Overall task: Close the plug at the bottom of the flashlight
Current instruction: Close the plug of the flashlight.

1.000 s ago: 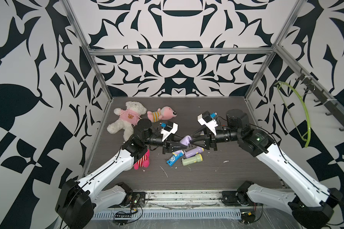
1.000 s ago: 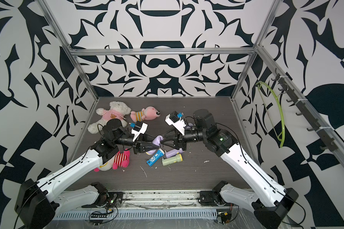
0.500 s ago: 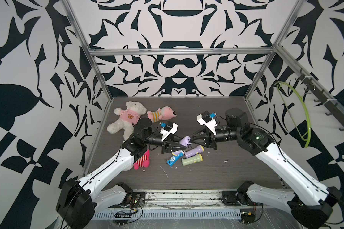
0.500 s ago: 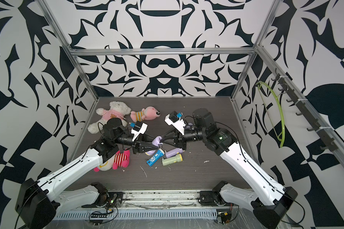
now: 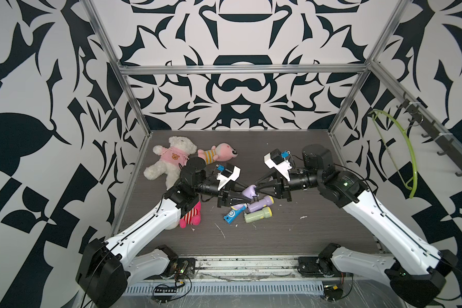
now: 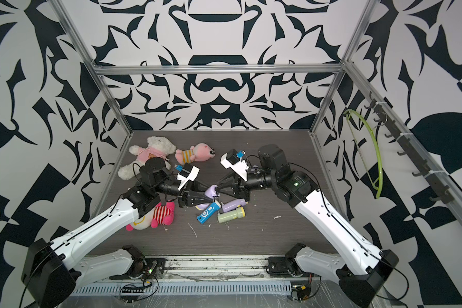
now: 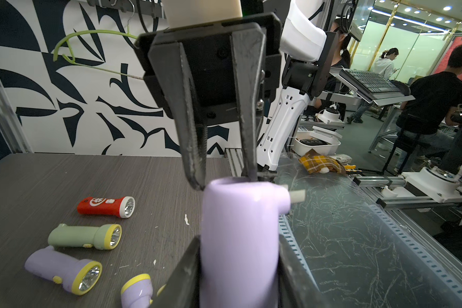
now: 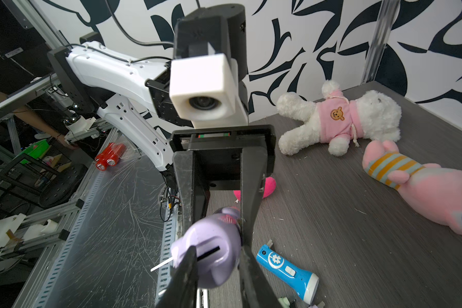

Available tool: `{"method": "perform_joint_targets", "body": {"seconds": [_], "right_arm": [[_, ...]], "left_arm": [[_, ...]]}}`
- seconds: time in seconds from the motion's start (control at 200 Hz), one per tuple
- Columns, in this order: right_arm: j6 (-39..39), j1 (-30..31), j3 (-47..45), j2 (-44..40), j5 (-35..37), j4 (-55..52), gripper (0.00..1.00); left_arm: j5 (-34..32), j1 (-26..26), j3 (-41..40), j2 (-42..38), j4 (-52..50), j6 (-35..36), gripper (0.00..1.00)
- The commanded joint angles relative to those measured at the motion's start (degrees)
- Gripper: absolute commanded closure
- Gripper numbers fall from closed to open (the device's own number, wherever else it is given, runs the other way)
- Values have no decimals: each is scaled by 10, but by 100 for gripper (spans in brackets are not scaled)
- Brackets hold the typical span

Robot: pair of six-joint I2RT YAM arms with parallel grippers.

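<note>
Your left pincer (image 7: 238,241) is clamped around the lilac flashlight (image 5: 248,191), held above the table (image 5: 304,240) at the centre of the frame. Your right pincer (image 7: 224,180) touches its bottom end; I cannot tell whether it grips. The plug (image 7: 297,196) sticks out sideways.

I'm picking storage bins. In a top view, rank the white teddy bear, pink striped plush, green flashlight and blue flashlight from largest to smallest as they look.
1. white teddy bear
2. pink striped plush
3. green flashlight
4. blue flashlight
</note>
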Motion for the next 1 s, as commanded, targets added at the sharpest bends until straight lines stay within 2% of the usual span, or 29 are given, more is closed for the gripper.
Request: {"method": "perform_joint_targets", "body": {"seconds": [0.0, 0.66, 0.995], "right_arm": [[-15, 7, 26, -5, -58, -21, 68], [-35, 7, 27, -15, -87, -38, 67], [-41, 8, 31, -4, -109, -51, 63]], "left_arm": [[-8, 3, 27, 5, 1, 3, 100], [-1, 3, 32, 6, -21, 14, 100], [3, 3, 38, 9, -32, 22, 100]]}}
